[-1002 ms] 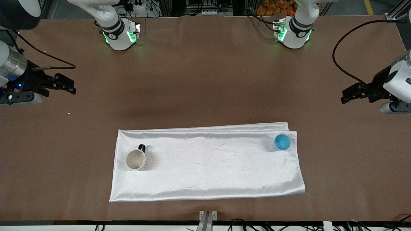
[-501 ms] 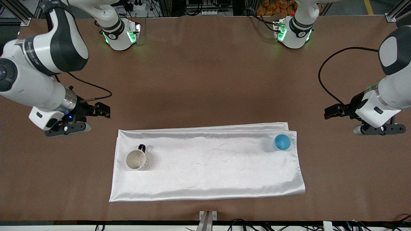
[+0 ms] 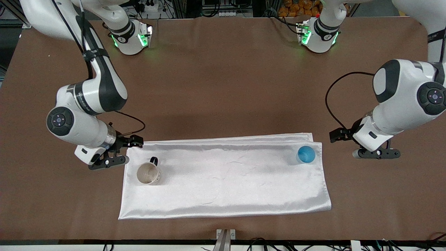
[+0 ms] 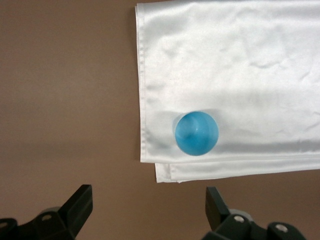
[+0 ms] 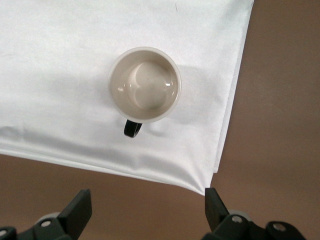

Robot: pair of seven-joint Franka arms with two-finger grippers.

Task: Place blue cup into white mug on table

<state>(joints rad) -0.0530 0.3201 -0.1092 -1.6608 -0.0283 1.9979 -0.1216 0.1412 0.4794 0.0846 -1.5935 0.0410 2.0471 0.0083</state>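
The blue cup (image 3: 306, 154) stands on the white cloth near its corner at the left arm's end; it also shows in the left wrist view (image 4: 196, 133). The white mug (image 3: 148, 173) with a black handle stands upright on the cloth at the right arm's end; the right wrist view (image 5: 145, 85) shows its pale empty inside. My left gripper (image 3: 338, 135) is open and empty over the brown table (image 3: 223, 87) beside the cup's cloth corner; its own view shows it too (image 4: 147, 200). My right gripper (image 3: 134, 141) is open and empty over the cloth's edge near the mug, as its own view shows (image 5: 147, 200).
The shiny white cloth (image 3: 226, 181) lies across the middle of the table. The two arm bases (image 3: 130, 36) (image 3: 318, 35) stand along the table's back edge. A small metal bracket (image 3: 225, 235) sits at the edge nearest the camera.
Both arms have swung in from the table's ends. The right gripper now is by the mug's cloth corner, the left gripper by the blue cup's corner. Cup and mug have not moved.
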